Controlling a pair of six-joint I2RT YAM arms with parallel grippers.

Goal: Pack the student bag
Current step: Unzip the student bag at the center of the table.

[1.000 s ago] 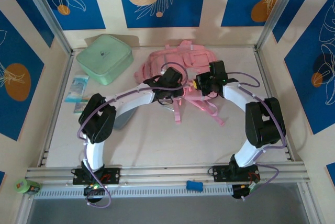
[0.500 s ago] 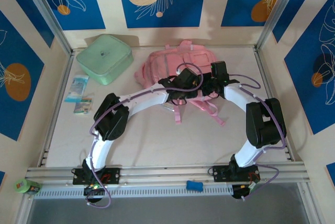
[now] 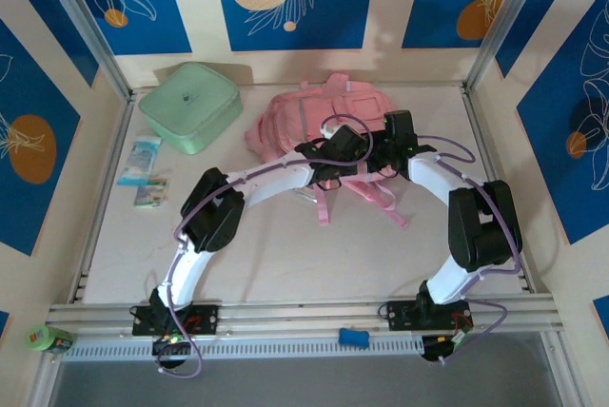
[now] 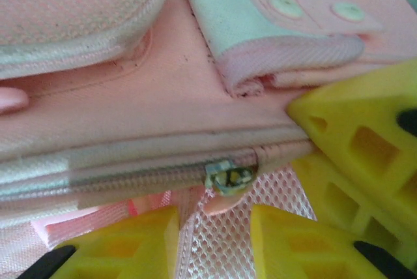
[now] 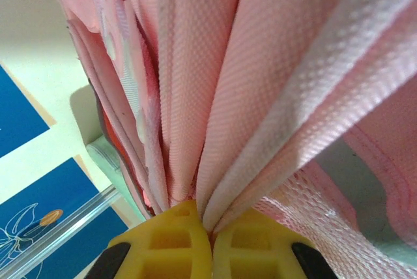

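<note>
The student bag [image 3: 309, 114], soft and pink, lies at the back middle of the table. My right gripper [image 3: 381, 155] is at its near right side. In the right wrist view that gripper [image 5: 210, 217] is shut on a bunch of pink fabric folds [image 5: 215, 96]. My left gripper [image 3: 338, 152] sits just left of it on the bag. In the left wrist view its yellow fingers [image 4: 130, 246] stand apart with pink mesh [image 4: 218, 240] between them, not pinched. A metal zip slider [image 4: 229, 178] lies just beyond the fingertips. The right gripper's yellow finger [image 4: 365, 142] is close at the right.
A mint green square zip case [image 3: 190, 106] lies at the back left. Two small packets [image 3: 143, 160] rest near the left wall. Pink straps [image 3: 376, 200] trail toward the table's middle. A blue item [image 3: 353, 337] and a green roll [image 3: 48, 338] sit on the front rail.
My left arm has swung to the right, carrying its gripper along the bag's near side up to the right gripper. The right arm has hardly moved.
</note>
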